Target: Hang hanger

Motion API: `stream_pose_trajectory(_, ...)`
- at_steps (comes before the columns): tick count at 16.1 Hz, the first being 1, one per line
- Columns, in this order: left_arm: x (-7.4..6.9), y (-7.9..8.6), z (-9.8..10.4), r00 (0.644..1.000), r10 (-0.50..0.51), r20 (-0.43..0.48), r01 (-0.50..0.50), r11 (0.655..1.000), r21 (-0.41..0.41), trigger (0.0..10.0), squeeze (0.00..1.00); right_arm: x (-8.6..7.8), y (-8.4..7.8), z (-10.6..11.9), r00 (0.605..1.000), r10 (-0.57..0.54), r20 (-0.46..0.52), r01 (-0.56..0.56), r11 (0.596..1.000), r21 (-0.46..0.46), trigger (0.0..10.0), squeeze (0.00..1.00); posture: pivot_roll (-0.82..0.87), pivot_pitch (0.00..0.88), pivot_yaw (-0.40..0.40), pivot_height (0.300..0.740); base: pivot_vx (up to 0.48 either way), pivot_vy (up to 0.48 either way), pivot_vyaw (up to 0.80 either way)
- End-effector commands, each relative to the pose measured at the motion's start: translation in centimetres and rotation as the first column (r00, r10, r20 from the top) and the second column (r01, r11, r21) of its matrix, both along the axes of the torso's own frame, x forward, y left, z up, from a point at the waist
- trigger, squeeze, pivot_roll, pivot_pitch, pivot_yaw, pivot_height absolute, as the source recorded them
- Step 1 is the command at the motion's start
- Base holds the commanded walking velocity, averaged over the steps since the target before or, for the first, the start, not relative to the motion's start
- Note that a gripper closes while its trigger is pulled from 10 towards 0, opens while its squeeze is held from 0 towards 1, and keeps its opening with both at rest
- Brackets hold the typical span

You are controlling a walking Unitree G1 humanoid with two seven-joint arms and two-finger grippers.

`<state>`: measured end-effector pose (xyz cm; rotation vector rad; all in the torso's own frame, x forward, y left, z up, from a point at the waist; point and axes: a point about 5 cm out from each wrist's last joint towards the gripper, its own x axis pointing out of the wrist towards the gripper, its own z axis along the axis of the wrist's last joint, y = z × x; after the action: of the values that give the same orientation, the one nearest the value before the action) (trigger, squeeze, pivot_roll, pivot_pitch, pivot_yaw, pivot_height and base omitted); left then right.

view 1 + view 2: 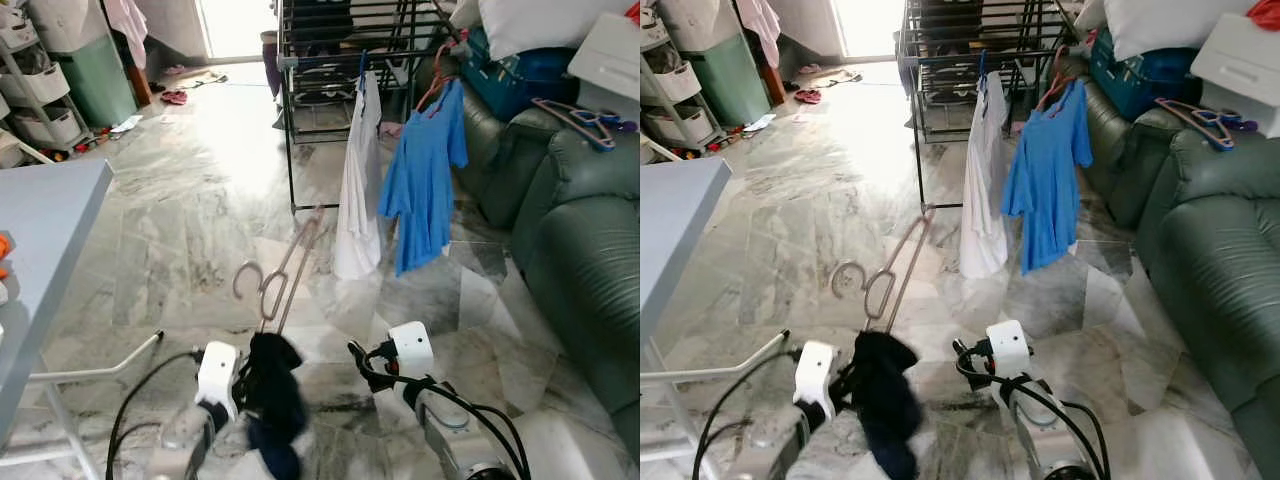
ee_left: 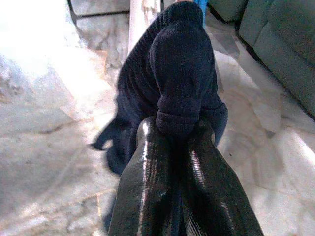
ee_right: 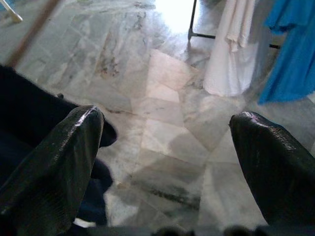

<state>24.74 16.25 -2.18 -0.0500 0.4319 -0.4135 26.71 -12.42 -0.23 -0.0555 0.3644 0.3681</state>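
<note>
Gripping a dark garment (image 1: 275, 390): left pincer (image 2: 177, 129).

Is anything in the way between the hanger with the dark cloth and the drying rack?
Nothing visible on the floor blocks it. The left gripper holds the dark garment on its hanger. Marble floor lies ahead to the rack, where a white garment and blue shirt already hang.

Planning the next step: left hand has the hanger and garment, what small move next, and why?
Probably carry the left hand forward toward the rack. It is shut on a dark garment on a hanger, well short of the rack, where a white garment and blue shirt already hang.
</note>
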Motion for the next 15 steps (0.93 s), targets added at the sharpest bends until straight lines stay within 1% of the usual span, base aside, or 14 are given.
stream_pose_trajectory(1,1.0,0.7,1.1,0.998,-0.009,0.055,0.007,1.0,0.02,10.0,0.0,0.4,-0.4,0.2,1.0,-0.012,0.002,0.012,1.0,-0.002,10.0,0.0,-0.12,0.0,0.065,0.74,0.0,0.0,0.0)
stream_pose_trajectory(3,1.2,1.1,1.3,0.998,-0.011,0.056,0.01,0.999,0.034,10.0,0.0,0.4,-0.5,0.1,1.0,-0.019,0.0,0.019,1.0,-0.004,10.0,0.0,-0.12,0.0,0.073,0.74,0.0,0.0,0.0)
stream_pose_trajectory(5,1.3,1.2,1.4,0.998,-0.027,0.059,0.025,0.999,0.032,10.0,0.0,0.3,-0.4,0.0,1.0,-0.019,-0.004,0.019,1.0,-0.004,10.0,0.0,-0.12,0.0,0.078,0.74,0.0,0.0,0.0)
stream_pose_trajectory(6,1.3,1.1,1.6,0.996,-0.055,0.067,0.053,0.998,0.026,10.0,0.0,0.2,-0.4,-0.1,1.0,-0.01,-0.009,0.01,1.0,-0.003,10.0,0.0,-0.12,0.0,0.077,0.74,0.0,0.0,0.0)
stream_pose_trajectory(8,1.7,0.8,2.6,0.983,-0.156,0.101,0.155,0.988,0.022,10.0,0.0,-0.2,-0.4,-0.4,0.998,0.058,-0.025,-0.059,0.998,-0.025,10.0,0.0,-0.11,0.0,0.075,0.74,0.0,0.0,0.0)
stream_pose_trajectory(9,2.3,0.8,3.5,0.965,-0.232,0.121,0.231,0.973,0.025,10.0,0.0,-0.4,-0.6,-0.7,0.987,0.152,-0.047,-0.155,0.986,-0.058,10.0,0.0,-0.11,0.0,0.075,0.74,0.0,0.0,0.0)
stream_pose_trajectory(10,2.6,0.7,4.0,0.955,-0.266,0.132,0.265,0.964,0.02,10.0,0.0,-0.5,-0.8,-0.7,0.978,0.204,-0.049,-0.207,0.975,-0.081,10.0,0.0,-0.11,0.0,0.076,0.74,0.0,0.0,0.0)
stream_pose_trajectory(11,3.4,0.6,5.5,0.926,-0.338,0.167,0.337,0.941,0.035,10.0,0.0,-0.6,-1.2,-0.6,0.952,0.3,-0.056,-0.305,0.944,-0.124,10.0,0.0,-0.11,0.0,0.078,0.74,0.0,0.0,0.0)
stream_pose_trajectory(12,4.0,0.6,6.6,0.904,-0.384,0.189,0.384,0.922,0.039,10.0,0.0,-0.4,-1.8,-0.4,0.933,0.355,-0.064,-0.361,0.915,-0.18,10.0,0.0,-0.11,0.0,0.079,0.74,0.0,0.0,0.0)
stream_pose_trajectory(13,4.5,0.8,7.8,0.875,-0.437,0.207,0.434,0.899,0.064,10.0,0.0,-0.2,-2.5,-0.3,0.915,0.394,-0.086,-0.404,0.888,-0.222,10.0,0.0,-0.11,0.0,0.08,0.74,0.0,0.0,0.0)
stream_pose_trajectory(14,4.7,0.9,8.8,0.843,-0.496,0.209,0.488,0.868,0.092,10.0,0.0,0.2,-3.4,0.0,0.909,0.407,-0.093,-0.415,0.858,-0.303,10.0,0.0,-0.1,0.0,0.08,0.74,0.0,0.0,0.0)
stream_pose_trajectory(15,4.7,1.1,9.2,0.823,-0.531,0.203,0.52,0.847,0.108,10.0,0.0,0.3,-3.8,0.0,0.901,0.421,-0.106,-0.431,0.839,-0.331,10.0,0.0,-0.1,0.0,0.082,0.74,0.0,0.0,0.0)
